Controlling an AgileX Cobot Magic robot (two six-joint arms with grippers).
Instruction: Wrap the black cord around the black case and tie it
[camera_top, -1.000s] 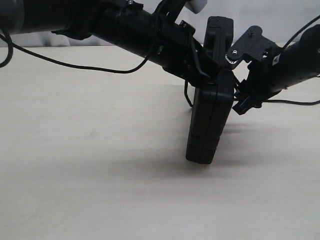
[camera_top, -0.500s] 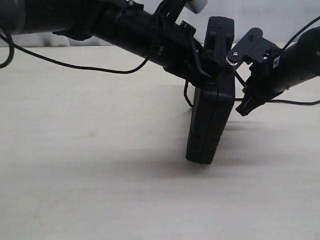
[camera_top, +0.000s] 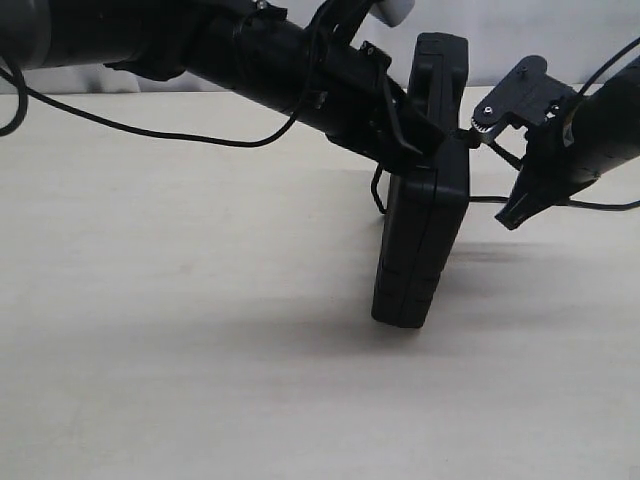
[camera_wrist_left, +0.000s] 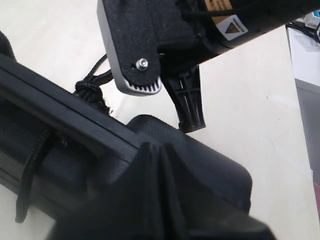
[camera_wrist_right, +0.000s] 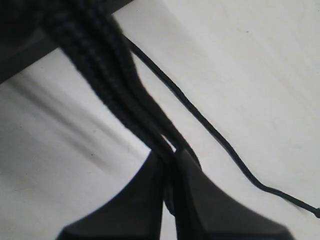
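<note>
The black case (camera_top: 420, 245) stands on its narrow edge on the table, tilted a little. My left gripper (camera_top: 428, 150) reaches it from the upper left. In the left wrist view its tips (camera_wrist_left: 161, 150) are shut together against the textured case (camera_wrist_left: 215, 167), and nothing shows between them. The black cord (camera_wrist_left: 89, 91) is knotted at the case's rim, with one strand crossing its face. My right gripper (camera_top: 512, 212) hangs to the right of the case. It is shut (camera_wrist_right: 170, 165) on the braided cord (camera_wrist_right: 100, 60), which runs taut back to the case.
A thin black cable (camera_wrist_right: 215, 135) lies on the pale table (camera_top: 180, 300) under the right gripper and trails off to the right (camera_top: 600, 206). Another thin cable (camera_top: 150, 135) droops from the left arm. A white wall rises behind the table.
The right gripper has closed on the cord and moved right, away from the case, drawing the cord tight. The left arm and the case have stayed put.
</note>
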